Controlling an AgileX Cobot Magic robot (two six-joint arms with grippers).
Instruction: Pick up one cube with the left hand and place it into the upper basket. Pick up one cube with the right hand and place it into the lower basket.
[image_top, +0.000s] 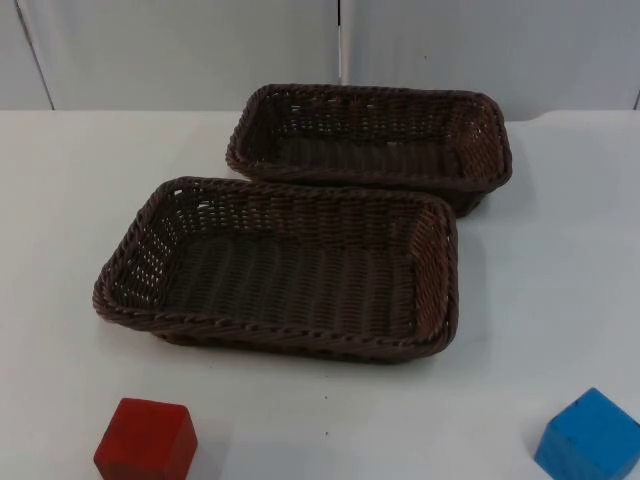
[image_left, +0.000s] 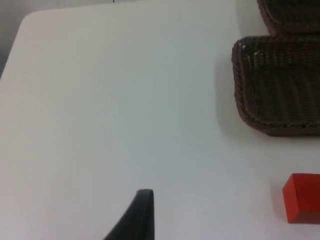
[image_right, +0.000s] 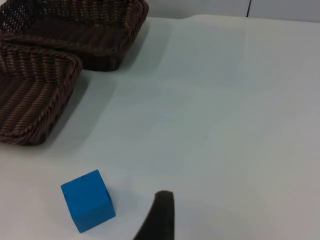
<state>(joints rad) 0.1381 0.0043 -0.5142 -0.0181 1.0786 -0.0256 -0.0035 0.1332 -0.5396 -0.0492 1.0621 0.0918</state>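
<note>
Two empty brown wicker baskets sit mid-table. The upper basket (image_top: 370, 92) is near the wall and the lower basket (image_top: 300, 188) is just in front of it. A red cube (image_top: 146, 440) rests by the front edge on the left, and a blue cube (image_top: 590, 437) by the front edge on the right. My left gripper (image_left: 142, 215) hangs over bare table, well apart from the red cube (image_left: 302, 197) and the lower basket (image_left: 235, 75). My right gripper (image_right: 160, 215) hovers well above and apart from the blue cube (image_right: 88, 200) without touching it. Both baskets (image_right: 115, 50) lie farther off.
White table top (image_top: 560, 250) spreads on both sides of the baskets and in front of them. The grey partition wall (image_top: 180, 50) closes the back. The two baskets nearly touch each other.
</note>
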